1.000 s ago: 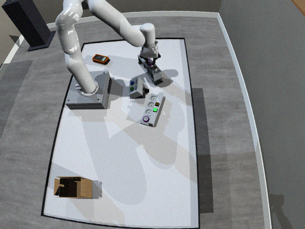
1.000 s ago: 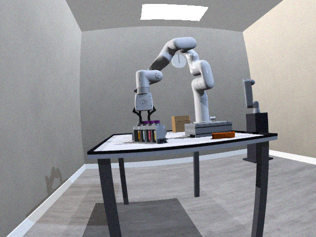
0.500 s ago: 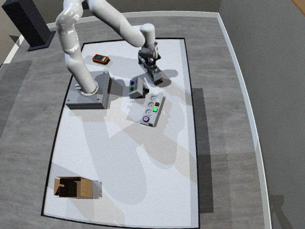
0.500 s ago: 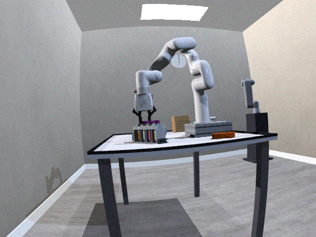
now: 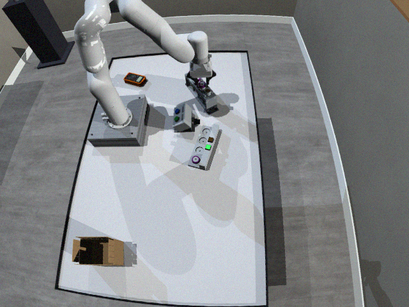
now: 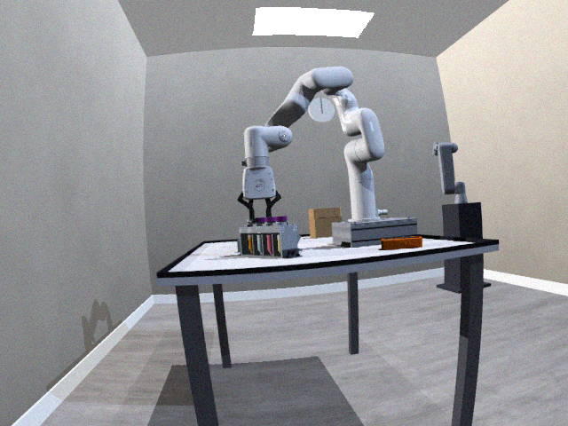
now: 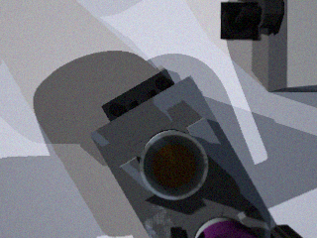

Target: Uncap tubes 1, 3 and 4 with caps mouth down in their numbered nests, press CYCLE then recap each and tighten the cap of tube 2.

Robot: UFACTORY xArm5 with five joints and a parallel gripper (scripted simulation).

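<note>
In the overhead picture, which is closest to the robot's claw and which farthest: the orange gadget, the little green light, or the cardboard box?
From the gripper, in the top view:
1. Green lamp, on the cap tray just below it.
2. Orange gadget, off to the left; close to the lamp's distance, so hard to call.
3. Cardboard box, far corner, bottom left.

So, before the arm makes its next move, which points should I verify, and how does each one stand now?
1. Gripper holds nothing: ok, its fingers are apart above the tube station.
2. Green lamp lit: ok.
3. One cap left to fetch: ok, a purple cap lies in the end nest of the cap tray; the other nests look vacant.
4. A tube waits for it: ok, the open tube has no cap.
5. The fitted cap beside that tube is screwed to its stop: cannot tell.
</note>
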